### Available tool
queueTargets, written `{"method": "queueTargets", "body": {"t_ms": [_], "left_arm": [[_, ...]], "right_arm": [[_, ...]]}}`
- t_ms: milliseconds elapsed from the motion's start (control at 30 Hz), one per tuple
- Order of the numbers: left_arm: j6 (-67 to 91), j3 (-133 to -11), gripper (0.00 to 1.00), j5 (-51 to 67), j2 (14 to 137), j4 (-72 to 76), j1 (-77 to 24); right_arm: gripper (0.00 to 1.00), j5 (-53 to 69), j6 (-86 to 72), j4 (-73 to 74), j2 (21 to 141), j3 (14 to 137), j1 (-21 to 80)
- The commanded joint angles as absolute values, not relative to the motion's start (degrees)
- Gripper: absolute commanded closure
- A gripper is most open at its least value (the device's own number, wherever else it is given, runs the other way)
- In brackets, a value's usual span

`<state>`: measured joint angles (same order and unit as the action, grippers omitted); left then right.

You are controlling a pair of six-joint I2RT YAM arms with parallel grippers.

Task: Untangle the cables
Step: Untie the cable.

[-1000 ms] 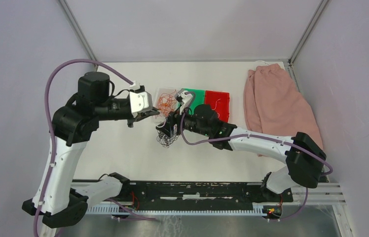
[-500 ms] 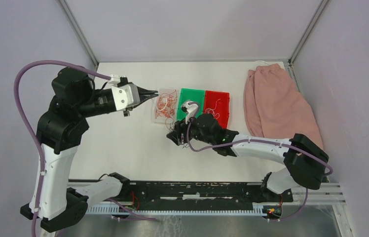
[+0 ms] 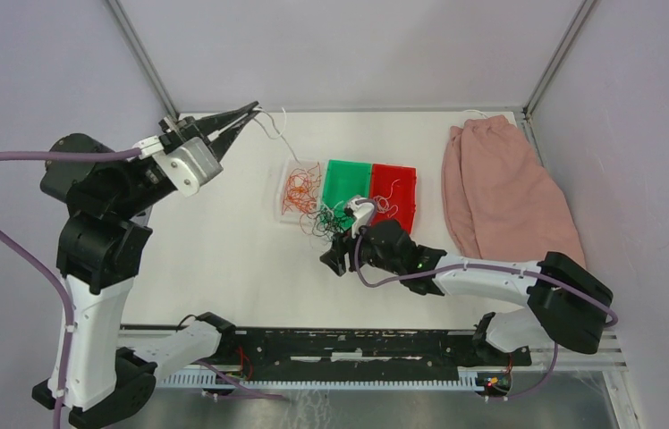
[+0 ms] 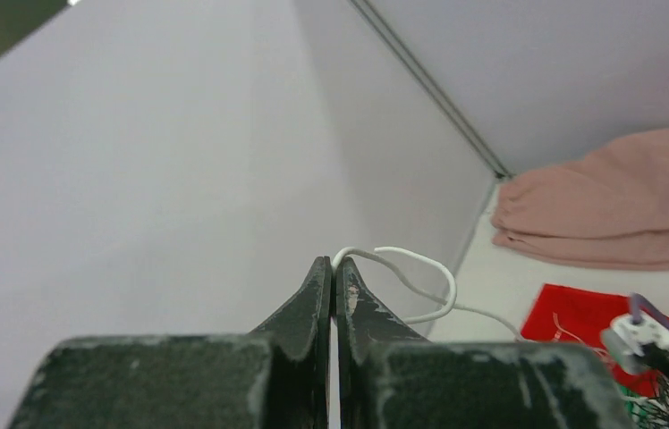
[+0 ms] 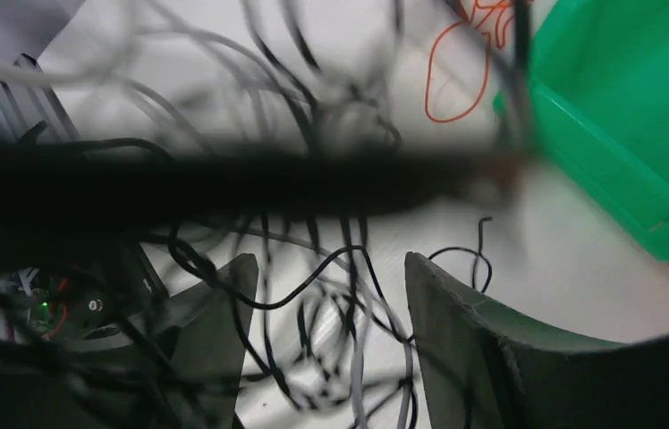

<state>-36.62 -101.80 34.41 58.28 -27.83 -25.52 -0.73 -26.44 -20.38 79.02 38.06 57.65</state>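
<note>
right wrist: cables [image 5: 313,295] thin, black, tangled.

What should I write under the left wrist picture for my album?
Left tool shut on a curly white cable, pink cloth behind.

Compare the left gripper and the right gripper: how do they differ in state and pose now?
The left gripper is shut on a white cable. The right gripper is open, and black strands of the clump of cables pass between its fingers. The left gripper is raised toward the far left corner. The right gripper sits low at the clump, before the green tray. Both are black and two-fingered.
</note>
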Motion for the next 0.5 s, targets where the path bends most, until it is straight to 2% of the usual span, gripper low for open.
{"method": "queueTargets", "body": {"t_ms": [0,167,333,467], "left_arm": [[-35.2,-100.5,0.97,26.1,57.1,-11.4,-25.6],[-36.3,-99.2,0.97,20.8,56.9,-4.2,-25.6],[-35.8,-99.8,0.97,24.8,56.8,-7.8,-25.6],[-35.5,-97.2,0.97,26.9,55.5,-9.5,-25.7]], "right_arm": [[0.32,-2.7,-25.4,-20.6,76.7,36.4,57.8],[0.33,-3.7,-25.5,-19.8,75.6,34.8,57.8],[0.34,-3.8,-25.2,-17.8,72.8,35.5,57.8],[0.29,-1.6,-24.8,-15.9,68.2,39.6,57.8]]}}
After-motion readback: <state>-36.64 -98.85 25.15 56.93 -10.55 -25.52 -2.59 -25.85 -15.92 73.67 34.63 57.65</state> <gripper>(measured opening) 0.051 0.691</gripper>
